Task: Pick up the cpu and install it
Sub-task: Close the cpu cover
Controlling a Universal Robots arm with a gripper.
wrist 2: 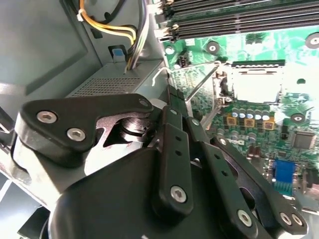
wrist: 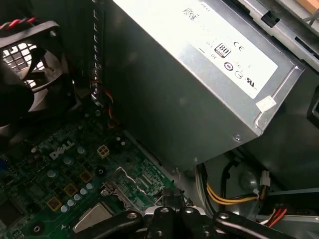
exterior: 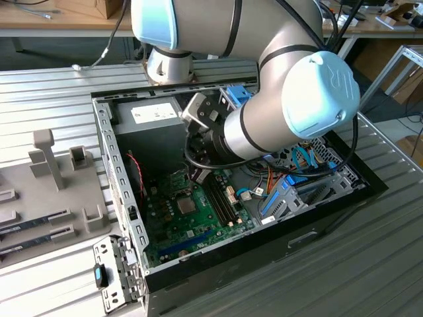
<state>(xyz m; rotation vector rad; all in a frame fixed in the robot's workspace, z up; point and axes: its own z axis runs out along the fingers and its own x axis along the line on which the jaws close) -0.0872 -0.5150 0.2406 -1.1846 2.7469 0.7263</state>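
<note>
The cpu [exterior: 187, 205] lies flat in its socket on the green motherboard [exterior: 165, 228], metal face up. It sits a little way off from the grey power-supply box [exterior: 155, 112], deeper along the floor of the open case [exterior: 317, 218]. It is square, so no side reads as the longer one, and its edges run parallel with the socket frame around it.

In the first wrist view the cpu [wrist: 94, 217] shows as a dull silvery-grey plate cut off by the picture's edge. In the second wrist view it [wrist 2: 256, 82] glares almost white under the light, so any rim or marking is washed out.

The gripper [wrist: 172, 196] hangs between the power-supply box and the cpu, close above the board near the socket's edge. Its fingers [wrist: 168, 198] appear drawn together into one narrow tip with nothing visible between them. In the exterior view the gripper [exterior: 198, 177] is mostly hidden under the arm's wrist, so I cannot tell whether it touches the board. The black linkage blocks much of the second wrist view.
</note>
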